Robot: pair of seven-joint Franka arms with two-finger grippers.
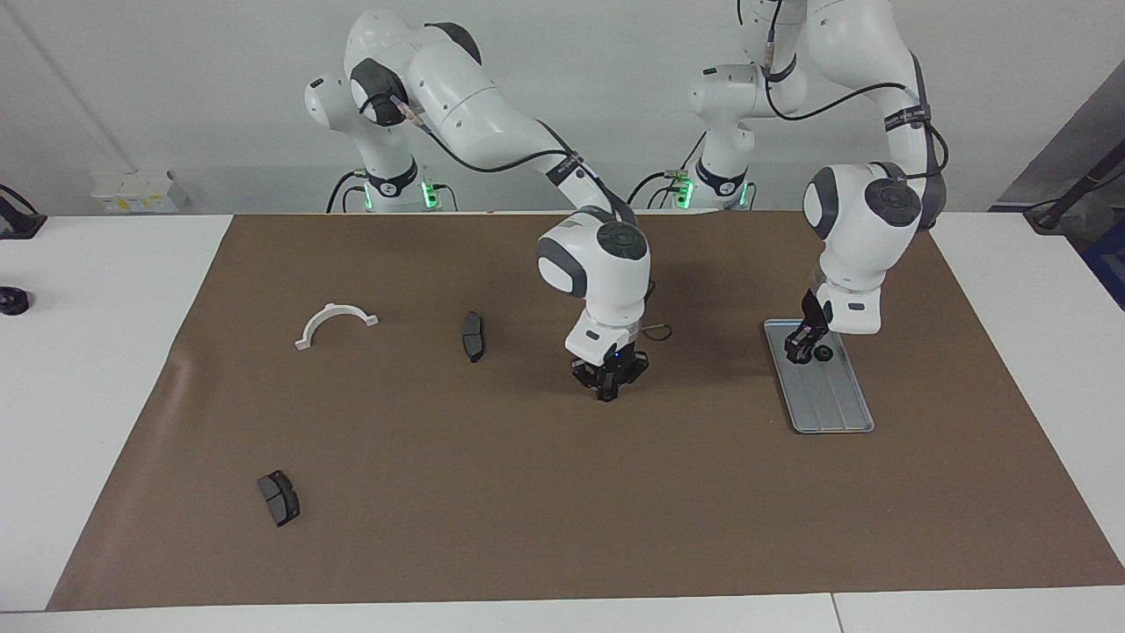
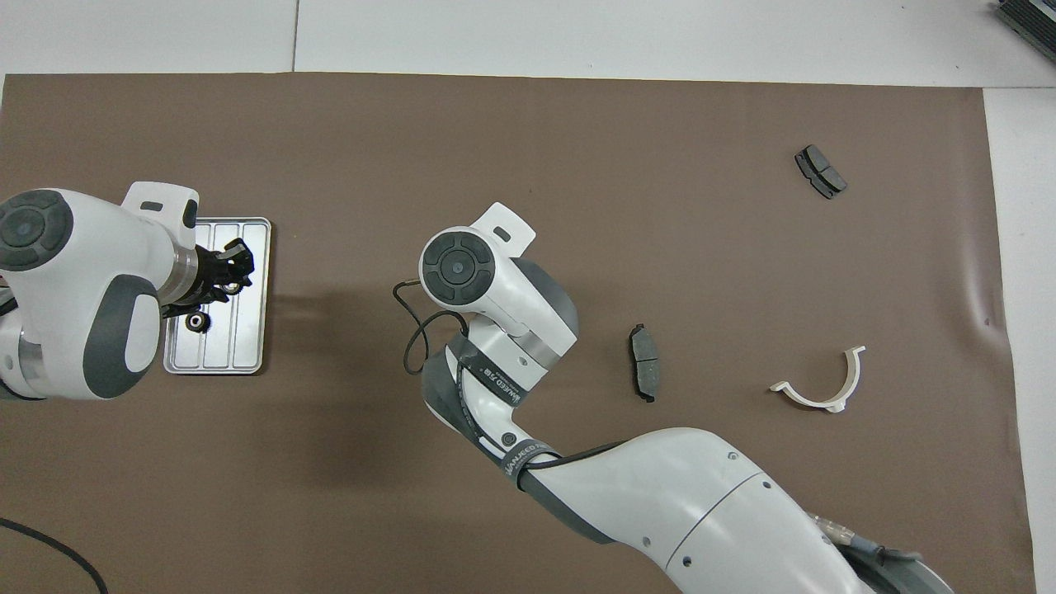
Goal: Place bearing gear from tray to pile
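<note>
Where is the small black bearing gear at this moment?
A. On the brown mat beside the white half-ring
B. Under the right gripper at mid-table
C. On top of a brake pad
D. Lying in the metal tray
D: the bearing gear lies in the tray, beside the left gripper over it.

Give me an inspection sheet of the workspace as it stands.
Surface: brown mat over a white table.
Job's things: tray at the left arm's end; bearing gear on it.
Clutter: two dark pads; white half-ring clamp.
Grippers: left gripper over the tray beside the gear; right gripper low at mid-mat.
Cables: thin loop on the mat by the right arm.
Surroundings: nothing seen of note.
</note>
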